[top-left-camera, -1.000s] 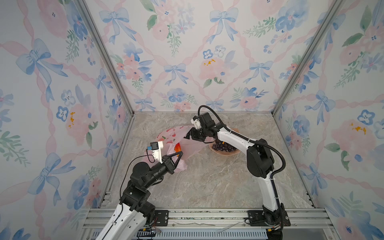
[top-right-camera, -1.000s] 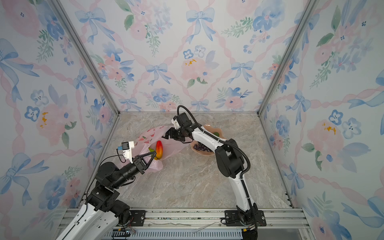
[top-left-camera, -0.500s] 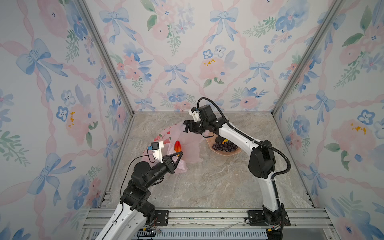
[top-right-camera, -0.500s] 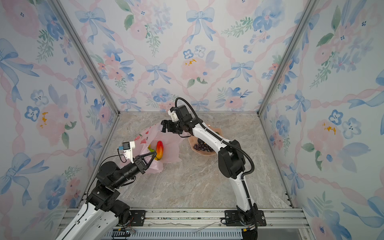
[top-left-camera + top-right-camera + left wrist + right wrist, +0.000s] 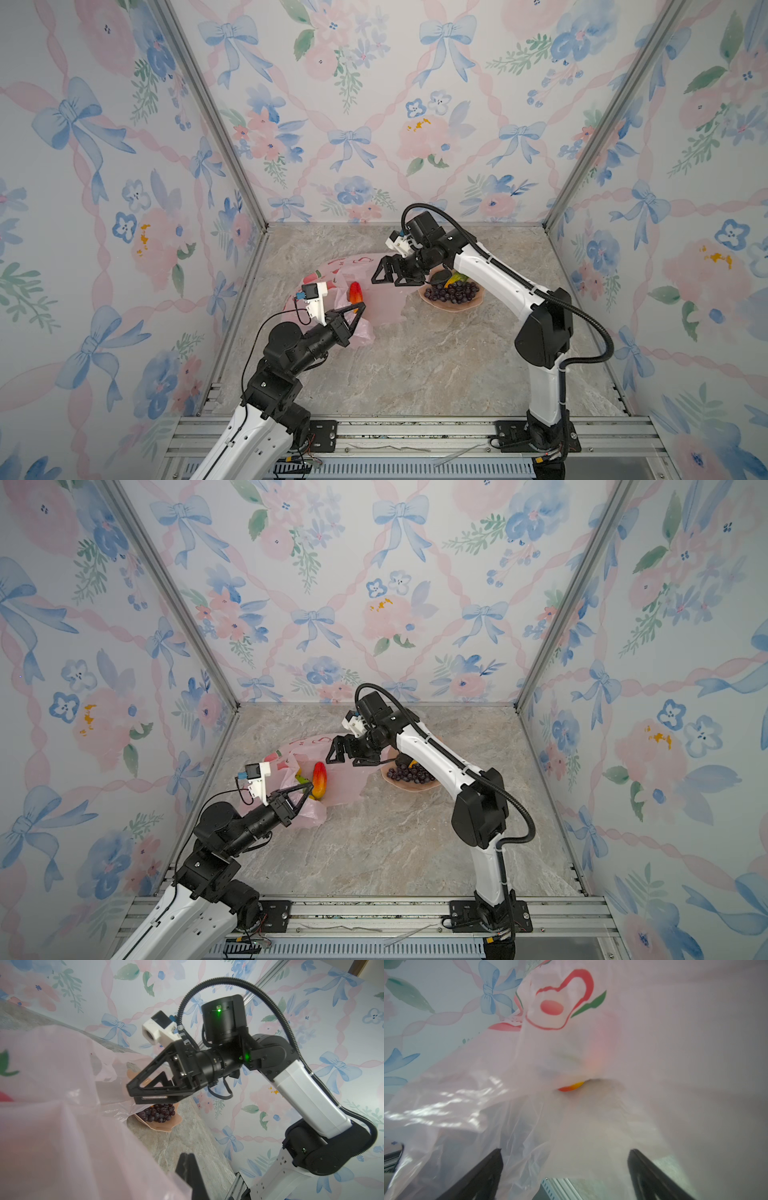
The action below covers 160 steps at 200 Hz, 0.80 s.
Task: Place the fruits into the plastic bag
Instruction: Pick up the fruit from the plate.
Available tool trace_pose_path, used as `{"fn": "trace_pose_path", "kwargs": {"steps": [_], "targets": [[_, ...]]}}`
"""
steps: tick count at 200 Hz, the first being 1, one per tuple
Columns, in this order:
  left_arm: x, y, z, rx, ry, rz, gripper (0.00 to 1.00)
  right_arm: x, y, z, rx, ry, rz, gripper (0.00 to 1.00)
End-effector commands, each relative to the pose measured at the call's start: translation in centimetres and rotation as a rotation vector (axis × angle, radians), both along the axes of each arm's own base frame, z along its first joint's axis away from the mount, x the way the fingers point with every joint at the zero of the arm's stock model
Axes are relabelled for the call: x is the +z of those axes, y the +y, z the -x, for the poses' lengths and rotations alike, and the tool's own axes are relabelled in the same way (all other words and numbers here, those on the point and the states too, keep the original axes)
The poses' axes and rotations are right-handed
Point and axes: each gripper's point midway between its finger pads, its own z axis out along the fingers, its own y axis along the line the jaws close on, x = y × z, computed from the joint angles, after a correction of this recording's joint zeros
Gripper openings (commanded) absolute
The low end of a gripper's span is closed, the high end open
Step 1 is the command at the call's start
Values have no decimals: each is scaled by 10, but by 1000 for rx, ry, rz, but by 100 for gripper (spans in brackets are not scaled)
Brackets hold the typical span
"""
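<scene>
Your plastic bag (image 5: 384, 305) lies crumpled, with the right gripper (image 5: 384, 281) above its far side, fingers spread wide and empty. Your left gripper (image 5: 362, 306) is pinched closed on the bag's near rim. Grapes (image 5: 453, 291) sit just beside the bag, and a mango (image 5: 355, 292) lies inside its mouth.

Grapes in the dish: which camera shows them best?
Both top views: the bunch of grapes lies open to view in the dish. The left wrist view shows them too, with the right hand covering part of them. The right wrist view faces the bag, no grapes.
</scene>
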Motion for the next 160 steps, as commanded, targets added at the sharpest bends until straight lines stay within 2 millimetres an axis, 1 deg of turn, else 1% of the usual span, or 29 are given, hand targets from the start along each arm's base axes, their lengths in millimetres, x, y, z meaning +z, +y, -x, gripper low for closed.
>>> {"fn": "trace_pose_path", "kwargs": {"steps": [1,17,27,35,38,40,44,53,65,86,94,108,129,160], "targets": [[1,0,-3,6,-16,-10,0,48,-19,23,20,-49,-78,96],[2,-1,-4,2,-16,-8,0,74,-29,24,-11,-85,-144,96],[2,-1,-3,0,-16,-8,0,91,-39,23,-39,-116,-182,96],[3,-1,-3,0,-17,-8,0,100,-48,19,-67,-146,-198,96],[3,-1,-3,1,-18,-7,0,99,-52,15,-80,-149,-193,96],[3,-1,-3,1,-18,-7,0,108,-57,17,-90,-171,-202,96],[3,-1,-3,1,-18,-7,0,113,-64,15,-110,-194,-202,96],[4,-1,-3,1,-18,-7,0,117,-82,8,-165,-243,-174,96],[4,-1,-3,0,-18,-6,0,117,-112,-5,-253,-306,-103,96],[5,-1,-2,-3,-22,-4,0,104,-162,-22,-390,-368,35,96],[5,-1,-2,-2,-22,-4,0,95,-180,-28,-435,-374,97,96],[6,-2,-2,-5,-23,-3,0,77,-204,-36,-490,-366,185,96],[7,-2,-2,-8,-24,-3,0,48,-227,-47,-538,-319,254,96],[7,-1,-2,-4,-27,-2,0,8,-250,-63,-589,-251,344,96]]}}
